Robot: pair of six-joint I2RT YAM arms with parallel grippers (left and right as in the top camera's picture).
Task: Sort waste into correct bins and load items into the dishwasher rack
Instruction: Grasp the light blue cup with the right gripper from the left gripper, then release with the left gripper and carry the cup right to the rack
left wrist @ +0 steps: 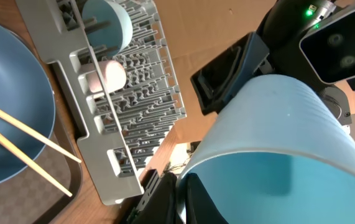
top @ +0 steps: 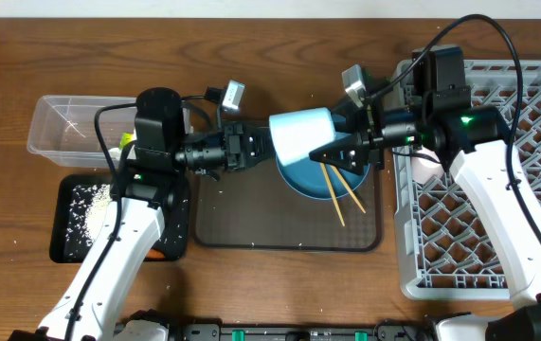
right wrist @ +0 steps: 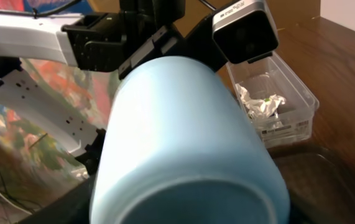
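Observation:
The light blue cup [top: 300, 135] hangs on its side above the blue plate [top: 303, 182], between the two arms. My left gripper [top: 262, 144] is shut on the cup's rim, one finger inside and one outside [left wrist: 180, 186]. My right gripper [top: 338, 150] stands open around the cup's base [right wrist: 183, 143], and contact with it cannot be made out. Two wooden chopsticks [top: 338, 194] lie across the plate. The grey dishwasher rack [top: 497, 237] is at the right, with a small pink cup [left wrist: 106, 76] lying in it.
The plate rests on a brown tray [top: 251, 232]. At the far left, a clear tub [top: 62, 128] holds crumpled waste [right wrist: 261, 102]. In front of it, a black tray [top: 76, 223] holds rice grains. A pale round vessel [left wrist: 106, 22] sits in the rack.

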